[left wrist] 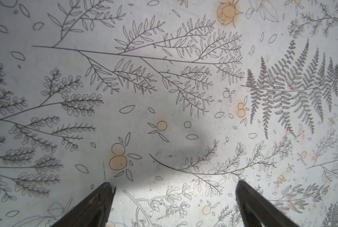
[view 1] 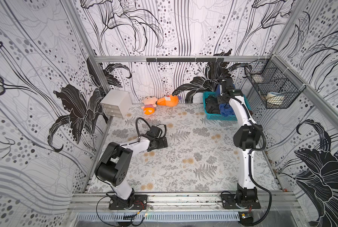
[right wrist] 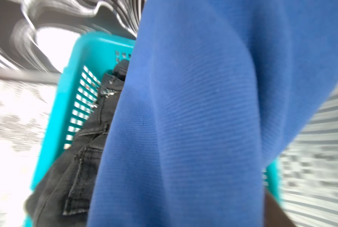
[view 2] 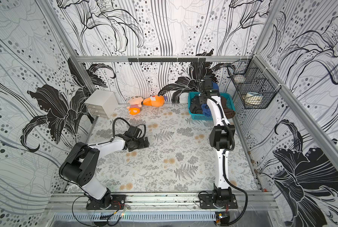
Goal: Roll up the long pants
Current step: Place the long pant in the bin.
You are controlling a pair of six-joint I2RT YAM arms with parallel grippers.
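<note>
Long pants (right wrist: 193, 118): royal-blue cloth at the far right corner of the table (view 1: 184, 157), partly inside the teal basket (view 1: 221, 117) and partly raised above its back rim.
Pants against right gripper (view 1: 221, 100): the cloth lies directly at the gripper. In both top views one blue fold stands beside the wrist and another bunch sits in the basket under the arm.
Right gripper state: the fingers show in no view, being covered by the arm or by cloth. The raised fold hangs at the gripper, so it reads as closed on the pants. How wide the jaws stand cannot be told.
Left gripper (left wrist: 173, 182): fingers spread wide with nothing between them, low over the printed table, well apart from the pants.
Right wrist view only: blue ribbed weave fills most of the frame, close to the lens. A dark grey garment (right wrist: 81, 157) with zip and seams lies beside it, against the slotted basket wall. The background is smeared.
Top views only: the right arm's full reach over the basket. In a top view, a brown garment (view 2: 228, 111) shows at the basket's right side.
Left wrist view only: both finger tips and their shadow on the fern print.
Other items: two plush toys (view 1: 150, 106) at the far edge, left of the basket and apart from it.
</note>
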